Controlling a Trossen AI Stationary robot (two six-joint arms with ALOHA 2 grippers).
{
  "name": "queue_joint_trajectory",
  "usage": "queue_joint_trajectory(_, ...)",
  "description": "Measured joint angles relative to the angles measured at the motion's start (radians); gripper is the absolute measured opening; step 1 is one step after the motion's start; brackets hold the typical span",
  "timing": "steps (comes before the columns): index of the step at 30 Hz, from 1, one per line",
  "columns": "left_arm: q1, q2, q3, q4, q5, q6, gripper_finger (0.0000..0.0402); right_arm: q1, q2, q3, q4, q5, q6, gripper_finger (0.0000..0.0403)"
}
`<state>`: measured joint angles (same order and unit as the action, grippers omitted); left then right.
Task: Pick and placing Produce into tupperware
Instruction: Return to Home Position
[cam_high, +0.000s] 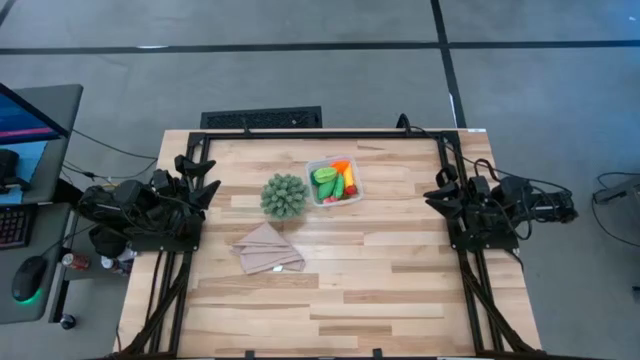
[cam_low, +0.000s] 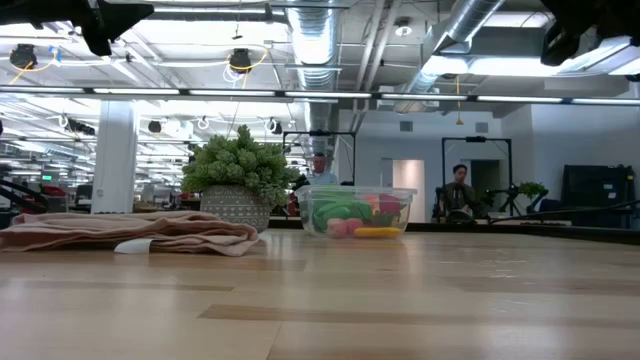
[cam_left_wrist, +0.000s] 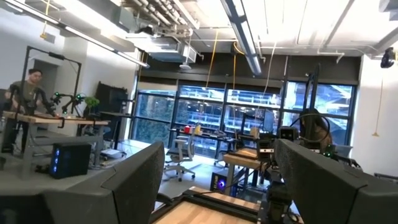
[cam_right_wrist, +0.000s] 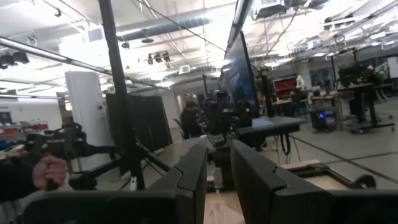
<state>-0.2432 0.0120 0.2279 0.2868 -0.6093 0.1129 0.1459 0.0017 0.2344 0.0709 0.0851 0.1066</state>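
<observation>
Your small clear square plastic tupperware (cam_high: 359, 190) sits on the light wooden table (cam_high: 380, 290), toward the far edge and roughly midway between the 2 arms. All the toy produce (cam_high: 333, 183) you can see lies inside it: green pieces (cam_high: 325, 180), an orange carrot (cam_high: 342, 168), a yellow banana (cam_high: 349, 184) and red strawberries (cam_high: 330, 198) against the near wall. Just beside the container, on the left arm's side, stands the round green potted plant. The tan folded cloth (cam_high: 268, 250) lies near the plant, closer to the front edge.

Your left gripper (cam_high: 207, 180) rests folded at the table's left edge, well apart from the container. Its 2 dark fingers (cam_left_wrist: 134, 180) are spread wide with nothing between them. Your right gripper (cam_high: 436, 192) sits folded at the right edge. Its fingers (cam_right_wrist: 189, 174) stand close together with only a narrow gap, and they grip nothing.
</observation>
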Motion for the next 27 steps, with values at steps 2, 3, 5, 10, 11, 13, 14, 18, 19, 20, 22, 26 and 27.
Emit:
queue_joint_trajectory(2,0.000,0.000,0.000,0.002,0.000,0.001,0.0300,0.000,0.001,0.000,-0.014,0.002,-0.002,0.0068)
queue_joint_trajectory(3,0.000,0.000,0.000,0.001,0.000,0.003,0.0300,0.000,0.000,0.000,-0.011,0.001,-0.002,0.0068)
queue_joint_trajectory(5,0.000,0.000,0.000,-0.001,0.000,0.012,0.0300,0.000,0.000,0.000,-0.017,-0.002,-0.002,0.0068)
queue_joint_trajectory(10,0.000,0.000,0.000,-0.001,0.007,0.034,0.0300,0.000,0.000,0.000,-0.041,-0.009,0.000,0.0068)
queue_joint_trajectory(11,0.000,0.000,0.000,0.001,0.009,0.035,0.0300,0.000,0.000,0.000,-0.040,-0.009,-0.003,0.0068)
queue_joint_trajectory(13,0.000,0.000,0.000,0.001,0.010,0.032,0.0300,0.000,0.001,0.000,-0.036,-0.009,-0.010,0.0068)
queue_joint_trajectory(14,0.000,0.000,-0.001,0.002,0.011,0.027,0.0300,0.000,0.001,0.000,-0.032,-0.009,-0.011,0.0068)
queue_joint_trajectory(18,0.000,0.000,-0.034,0.066,0.043,0.021,0.0300,0.000,0.001,0.000,-0.030,-0.008,-0.012,0.0068)
queue_joint_trajectory(19,0.000,0.000,-0.048,0.101,0.048,0.026,0.0300,0.000,0.001,0.000,-0.030,-0.008,-0.017,0.0068)
queue_joint_trajectory(20,0.000,0.000,-0.068,0.152,0.048,0.037,0.0300,0.000,0.001,0.000,-0.030,-0.008,-0.024,0.0068)
queue_joint_trajectory(22,0.000,0.000,-0.118,0.263,0.048,0.070,0.0300,0.000,0.001,0.000,-0.028,-0.006,-0.030,0.0068)
queue_joint_trajectory(26,0.001,0.000,-0.217,0.502,0.044,0.147,0.0300,-0.002,0.001,0.000,-0.026,-0.006,-0.032,0.0068)
queue_joint_trajectory(27,0.001,0.000,-0.215,0.512,0.038,0.158,0.0300,-0.004,0.001,0.000,-0.026,-0.006,-0.032,0.0068)
